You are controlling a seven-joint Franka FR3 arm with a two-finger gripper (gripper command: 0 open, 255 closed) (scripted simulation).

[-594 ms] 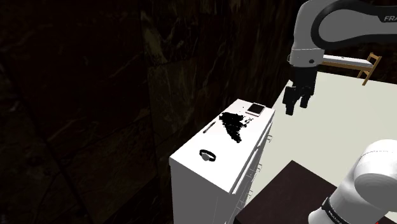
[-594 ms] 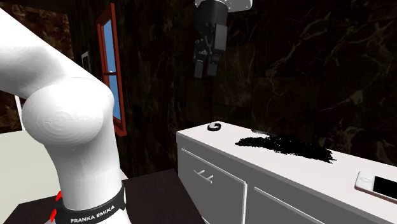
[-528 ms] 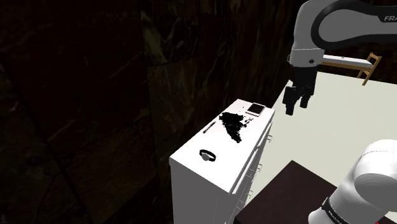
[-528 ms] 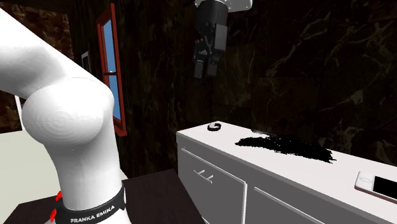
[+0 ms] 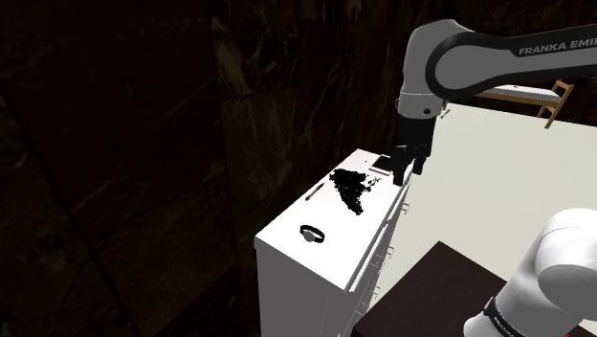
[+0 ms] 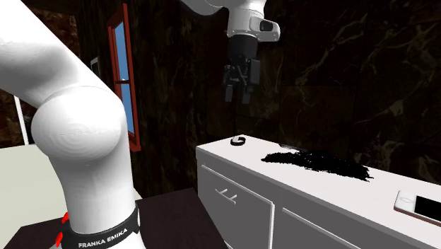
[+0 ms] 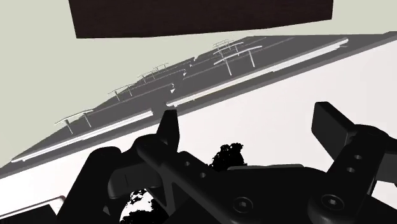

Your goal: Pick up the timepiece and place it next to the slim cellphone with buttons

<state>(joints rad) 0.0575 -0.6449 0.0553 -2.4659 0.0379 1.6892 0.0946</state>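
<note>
Item 1: "FRANKA EMI", in white capitals, stands on the dark forearm link [image 5: 555, 50] of the arm, above the white drawer cabinet [image 5: 325, 258]; the picture's edge cuts the word off.

Item 2: "FRANKA EMIKA", in white capitals, stands on the black band [image 6: 99, 237] round the arm's base, beside the cabinet's drawer fronts.

Item 3: In the shoulder view that band's marks are too small to read.

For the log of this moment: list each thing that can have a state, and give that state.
Watch: lying on the cabinet top, not held.
Phone: lying flat on the same top, at the other end from the watch.
End effector: open, empty, in the air.
Drawers: shut.
</note>
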